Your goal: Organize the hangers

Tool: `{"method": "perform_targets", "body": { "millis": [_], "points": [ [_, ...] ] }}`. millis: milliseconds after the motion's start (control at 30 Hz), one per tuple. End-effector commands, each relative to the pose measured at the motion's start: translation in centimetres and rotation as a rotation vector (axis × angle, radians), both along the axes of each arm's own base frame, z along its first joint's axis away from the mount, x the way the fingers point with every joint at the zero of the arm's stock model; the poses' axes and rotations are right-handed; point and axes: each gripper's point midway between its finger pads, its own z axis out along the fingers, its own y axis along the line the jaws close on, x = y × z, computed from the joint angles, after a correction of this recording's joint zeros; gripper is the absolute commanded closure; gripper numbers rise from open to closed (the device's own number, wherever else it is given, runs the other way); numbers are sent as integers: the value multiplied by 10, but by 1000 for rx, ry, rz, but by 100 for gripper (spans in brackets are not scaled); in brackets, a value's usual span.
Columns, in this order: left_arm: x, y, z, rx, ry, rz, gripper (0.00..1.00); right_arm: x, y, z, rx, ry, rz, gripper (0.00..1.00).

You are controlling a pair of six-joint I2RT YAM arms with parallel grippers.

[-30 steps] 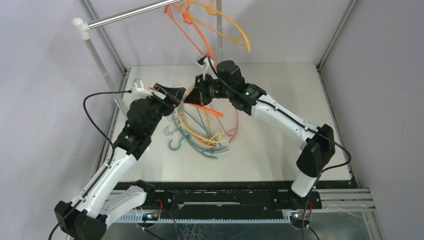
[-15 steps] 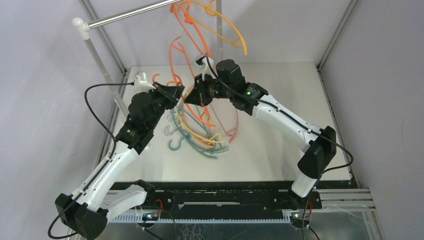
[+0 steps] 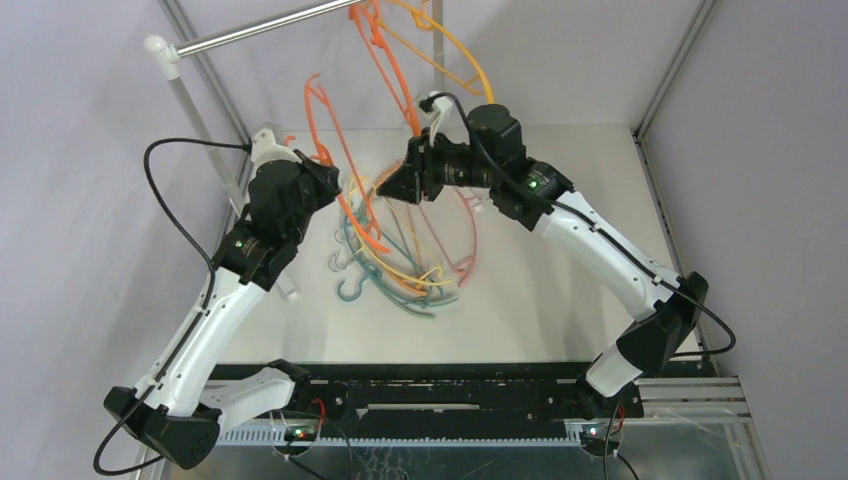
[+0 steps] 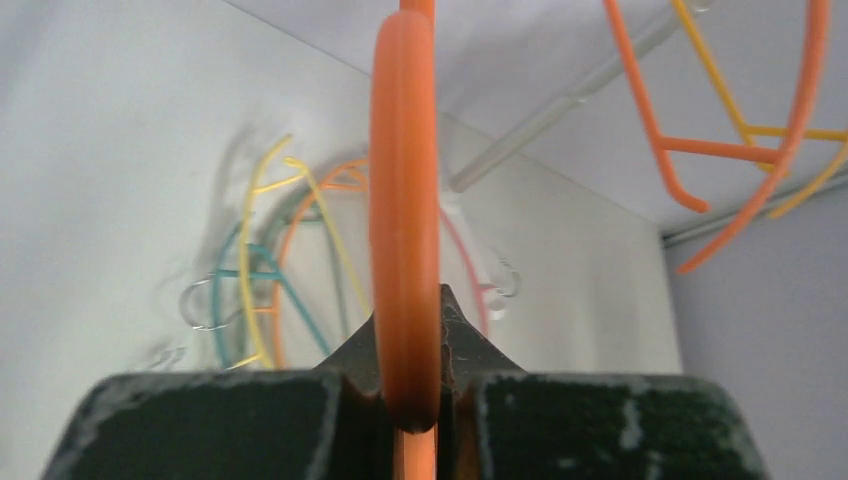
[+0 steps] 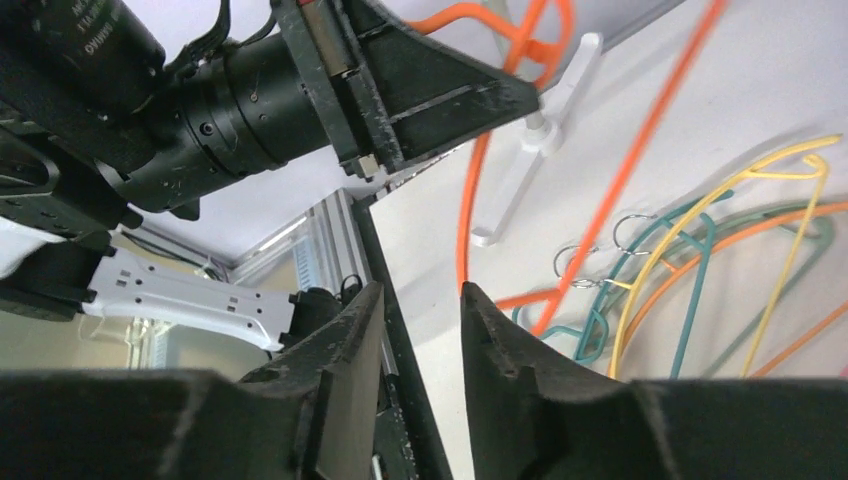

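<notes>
My left gripper (image 3: 333,181) is shut on an orange hanger (image 3: 322,105) and holds it upright above the table's left side. In the left wrist view that orange hanger (image 4: 404,200) runs straight up between the closed fingers (image 4: 462,335). My right gripper (image 3: 388,186) stands open just right of it, with nothing between its fingertips (image 5: 478,300). A pile of hangers (image 3: 400,272) in yellow, teal, pink and orange lies on the table below both grippers. Orange and yellow hangers (image 3: 392,55) hang from the silver rail (image 3: 260,25).
The rail rests on a white post (image 3: 190,100) at the back left. Metal frame bars (image 3: 665,80) rise at the table's corners. The left arm's wrist (image 5: 230,100) fills the top of the right wrist view, close to the right fingers.
The left gripper shut on the orange hanger and lifted it up and to the left. The right gripper let go of that hanger, opened and drew back to the right.
</notes>
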Motion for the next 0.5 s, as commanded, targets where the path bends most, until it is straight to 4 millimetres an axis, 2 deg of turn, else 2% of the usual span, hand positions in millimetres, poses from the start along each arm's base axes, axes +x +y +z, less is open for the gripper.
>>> {"method": "perform_targets", "body": {
  "millis": [0,100,267,467],
  "points": [
    [-9,40,26,140,-10,127,100,-1,-22,35,73,-56,-7,55],
    [-5,55,45,229,-3,167,100,2,-31,40,83,-51,-24,50],
    [15,80,86,312,-15,227,100,5,-39,45,95,-46,-40,48],
    [32,84,116,380,-46,247,100,11,-43,45,94,-43,-62,47]
  ]
}}
